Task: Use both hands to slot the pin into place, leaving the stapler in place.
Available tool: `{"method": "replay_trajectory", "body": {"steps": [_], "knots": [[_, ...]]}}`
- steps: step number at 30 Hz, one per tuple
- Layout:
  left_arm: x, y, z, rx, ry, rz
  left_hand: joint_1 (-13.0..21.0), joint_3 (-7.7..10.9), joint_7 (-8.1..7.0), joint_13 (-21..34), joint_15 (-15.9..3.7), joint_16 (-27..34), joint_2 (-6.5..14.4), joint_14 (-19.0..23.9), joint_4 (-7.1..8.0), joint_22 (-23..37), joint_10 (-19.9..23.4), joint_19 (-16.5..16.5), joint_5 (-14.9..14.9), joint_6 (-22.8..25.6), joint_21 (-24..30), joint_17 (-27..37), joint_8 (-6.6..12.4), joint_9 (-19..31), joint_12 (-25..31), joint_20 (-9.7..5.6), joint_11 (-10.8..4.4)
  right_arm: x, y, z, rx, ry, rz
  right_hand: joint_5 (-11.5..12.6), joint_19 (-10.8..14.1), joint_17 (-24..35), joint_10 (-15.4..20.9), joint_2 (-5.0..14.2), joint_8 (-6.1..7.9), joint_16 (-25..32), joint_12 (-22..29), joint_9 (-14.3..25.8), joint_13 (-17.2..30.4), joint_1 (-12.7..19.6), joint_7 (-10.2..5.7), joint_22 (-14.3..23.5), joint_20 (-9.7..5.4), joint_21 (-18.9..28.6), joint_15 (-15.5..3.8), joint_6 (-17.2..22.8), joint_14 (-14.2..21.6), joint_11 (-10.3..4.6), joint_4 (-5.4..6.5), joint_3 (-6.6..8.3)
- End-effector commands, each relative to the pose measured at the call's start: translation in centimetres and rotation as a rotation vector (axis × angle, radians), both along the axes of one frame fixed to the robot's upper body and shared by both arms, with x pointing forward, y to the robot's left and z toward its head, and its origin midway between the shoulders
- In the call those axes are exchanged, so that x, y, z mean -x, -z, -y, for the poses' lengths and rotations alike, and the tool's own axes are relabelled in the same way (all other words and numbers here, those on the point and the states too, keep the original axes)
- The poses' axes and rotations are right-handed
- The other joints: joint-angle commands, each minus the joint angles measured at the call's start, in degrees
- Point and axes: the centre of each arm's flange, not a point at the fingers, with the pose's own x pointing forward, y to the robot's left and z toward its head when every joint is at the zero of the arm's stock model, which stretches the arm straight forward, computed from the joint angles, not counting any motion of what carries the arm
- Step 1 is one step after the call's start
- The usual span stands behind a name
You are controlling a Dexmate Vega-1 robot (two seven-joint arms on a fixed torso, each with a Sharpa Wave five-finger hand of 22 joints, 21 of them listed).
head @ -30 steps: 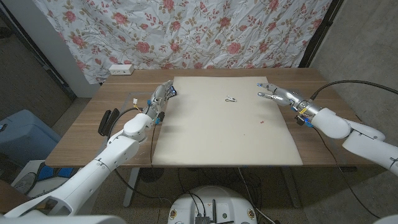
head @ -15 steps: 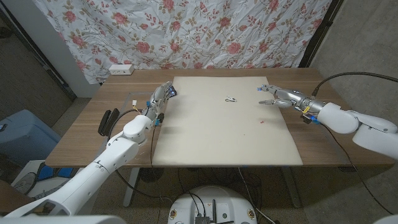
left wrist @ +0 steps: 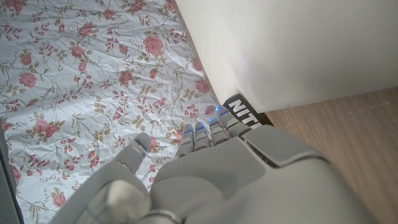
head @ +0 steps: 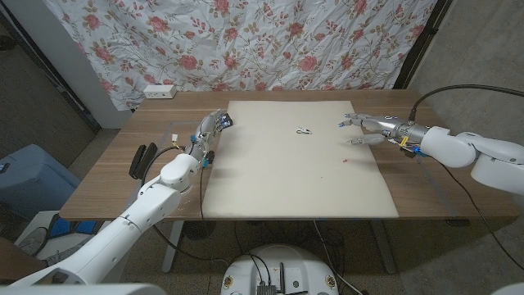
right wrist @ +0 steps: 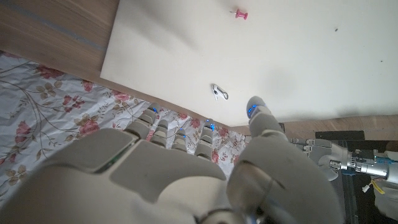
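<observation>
Right hand hovers over the mat's far right edge, fingers spread, holding nothing. The pink pin lies on the mat just nearer the robot than that hand, with open mat all around it. Left hand sits at the mat's left edge, fingers loosely extended, empty. A small clip lies mid-mat, well apart from both hands.

One high camera, two riding the wrists.
Head looks down over the worktop; wrist cameras sit close behind each hand, sharing its white mat.
</observation>
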Motion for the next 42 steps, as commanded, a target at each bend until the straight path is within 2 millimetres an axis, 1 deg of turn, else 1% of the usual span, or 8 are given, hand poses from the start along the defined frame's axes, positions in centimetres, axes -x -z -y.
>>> {"method": "replay_trajectory", "body": {"steps": [1, 2, 3, 11, 14, 19, 30, 42], "knots": [[0.1, 0.3, -0.3, 0.003, -0.001, -0.014, 0.2, 0.48, 0.07, 0.2, 0.41, 0.0, 5.0, 0.6, 0.05, 0.3, 0.4, 0.5, 0.3, 0.6, -0.3, 0.1, -0.21, 0.2, 0.1, -1.60, -0.15, 0.8, -0.7, -0.9, 0.113, 0.066, -0.008, 0.1, -0.6, 0.1, -0.5, -0.85, 0.64, -0.5, 0.5, 0.3, 0.1, 2.2, -0.29, 0.2, 0.79, -0.2, 0.66, 1.2, -1.2, -0.09, -0.04, 0.61], [0.1, 0.3, -0.3, 0.003, -0.001, -0.014, 0.2, 0.48, 0.06, 0.2, 0.47, 0.0, 5.0, 0.7, 0.06, 0.3, 0.4, 0.5, 0.3, 0.7, -0.3, 0.1, -0.17, 0.2, 0.1, -1.61, -0.14, 0.8, -0.7, -0.9, 0.113, 0.067, -0.008, 0.1, -0.8, 0.1, -0.5, -1.01, 0.63, -0.6, 0.5, 0.3, 0.1, 2.4, -0.32, 0.2, 0.83, -0.3, 0.64, 1.2, -1.4, -0.08, -0.03, 0.63], [0.0, 0.3, -0.3, 0.003, 0.002, -0.016, 0.2, 0.48, 0.06, 0.2, 0.53, 0.1, 5.0, 0.8, 0.08, 0.3, 0.5, 0.5, 0.3, 0.8, -0.4, 0.1, -0.12, 0.2, 0.1, -1.62, -0.12, 0.8, -0.6, -1.0, 0.126, 0.077, -0.006, -0.3, -1.0, 0.0, 1.4, -2.12, 0.66, -0.6, 1.2, 0.3, 0.2, 3.8, -0.31, 0.2, 0.86, -0.3, 0.56, 1.2, -1.6, -0.32, 0.04, 0.78], [-0.2, 0.4, 0.0, -0.003, 0.010, -0.022, 0.1, 0.50, 0.09, 0.2, 0.43, 0.0, 4.9, 1.1, 0.16, 0.4, 0.8, 0.5, 0.3, 1.1, -0.7, 0.1, -0.10, 0.2, 0.1, -1.63, -0.16, 1.0, -0.5, -1.8, 0.194, 0.106, 0.009, -0.8, -0.8, 0.0, 1.2, -3.59, 1.07, -0.7, 1.0, 0.3, 0.3, 6.0, -0.77, 0.2, 1.77, -0.2, 1.68, 2.1, -1.8, 0.18, 0.10, 1.08], [-0.2, 0.5, 0.0, -0.006, 0.008, -0.024, 0.1, 0.50, 0.06, 0.2, 0.45, 0.0, 4.9, 1.1, 0.18, 0.4, 0.8, 0.4, 0.3, 1.1, -0.8, 0.1, -0.13, 0.2, 0.1, -1.72, 0.06, 1.0, -0.3, -2.0, 0.219, 0.123, -0.011, -1.2, -0.5, -0.1, 1.5, -4.48, 1.65, -0.4, 1.0, 0.5, 0.3, 7.6, -0.93, 0.2, 0.77, -0.1, 0.92, 3.4, -1.0, 0.16, 0.16, 1.27], [-0.1, 0.7, -0.1, -0.003, 0.005, -0.026, 0.0, 0.52, 0.04, 0.2, 0.52, 0.0, 4.9, 1.2, 0.23, 0.4, 1.0, 0.2, 0.3, 1.1, -1.2, 0.1, -0.19, 0.2, 0.1, -1.81, 0.01, 1.0, 0.0, -2.5, 0.251, 0.149, -0.019, -1.4, -0.5, -0.1, 1.1, -4.87, 1.72, -0.4, 0.9, 0.5, 0.3, 8.3, -1.03, 0.2, 0.64, -0.1, 1.17, 3.5, -1.1, 0.50, 0.18, 1.32], [0.2, 1.0, -0.3, -0.002, 0.000, -0.030, 0.0, 0.54, 0.03, 0.2, 0.56, -0.1, 4.9, 1.4, 0.31, 0.4, 1.1, 0.2, 0.3, 1.1, -1.6, 0.1, -0.26, 0.2, 0.0, -1.78, -0.15, 0.7, 0.6, -3.5, 0.315, 0.172, -0.005, -2.1, 1.0, -0.1, 1.6, -6.28, 3.28, -0.1, 1.0, 0.7, 0.4, 10.6, -0.83, 0.2, 0.94, 0.3, 1.11, 6.8, -0.1, 0.74, 0.49, 1.25], [0.1, 1.0, -0.7, -0.001, -0.007, -0.031, 0.0, 0.58, 0.01, 0.3, 0.56, -0.2, 4.8, 1.5, 0.35, 0.4, 1.2, 0.4, 0.3, 1.1, -2.0, 0.1, -0.32, 0.2, -0.1, -1.75, -0.37, -0.2, 1.4, -4.0, 0.373, 0.206, 0.002, -2.6, 3.4, 0.1, 3.5, -6.88, 4.76, 0.7, 1.6, 1.0, 0.5, 12.2, -0.93, 0.3, -0.01, 0.7, 0.76, 9.8, 1.9, 1.11, 0.95, 0.91]]}}
